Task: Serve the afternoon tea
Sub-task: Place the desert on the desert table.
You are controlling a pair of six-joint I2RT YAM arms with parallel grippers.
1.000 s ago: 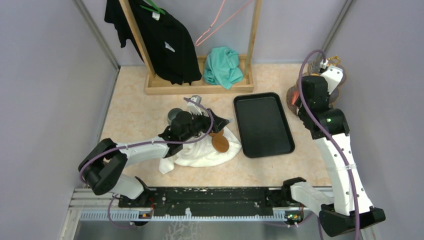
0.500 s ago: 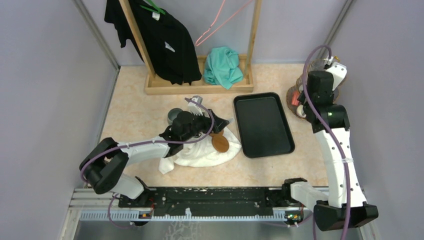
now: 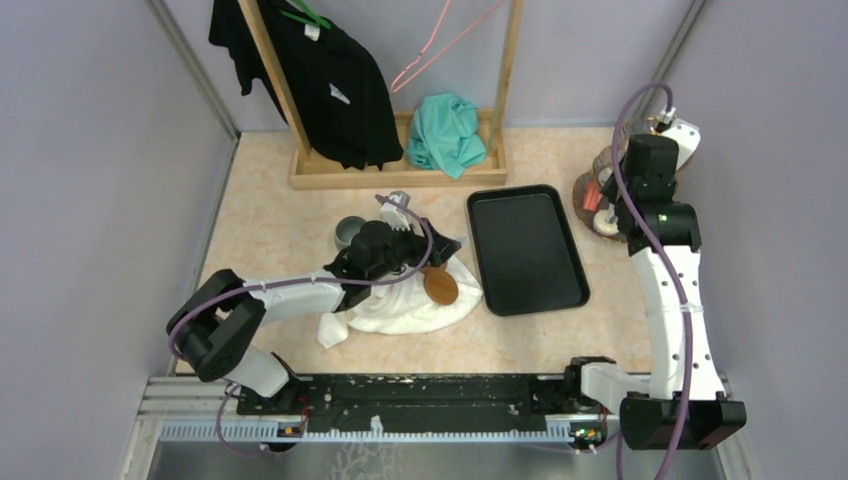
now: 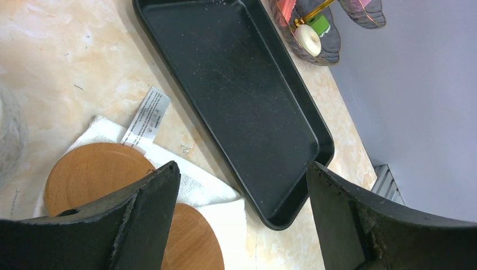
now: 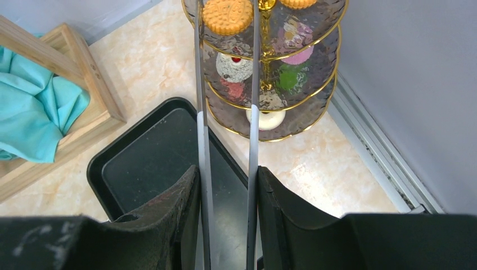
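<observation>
Right end effector [image 5: 228,180], clenched on long tongs [image 5: 201,84], poised over the tiered stand [image 5: 329,67] at the far right corner of the desk [image 5: 315,174], should squeeze gently around an orange biscuit [image 5: 227,15].

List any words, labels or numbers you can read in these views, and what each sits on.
Care label on the white towel: printed lines, too small to read.
White patch on the black shirt: blurred, unreadable.
No other text shows; nothing can be quoted.
</observation>
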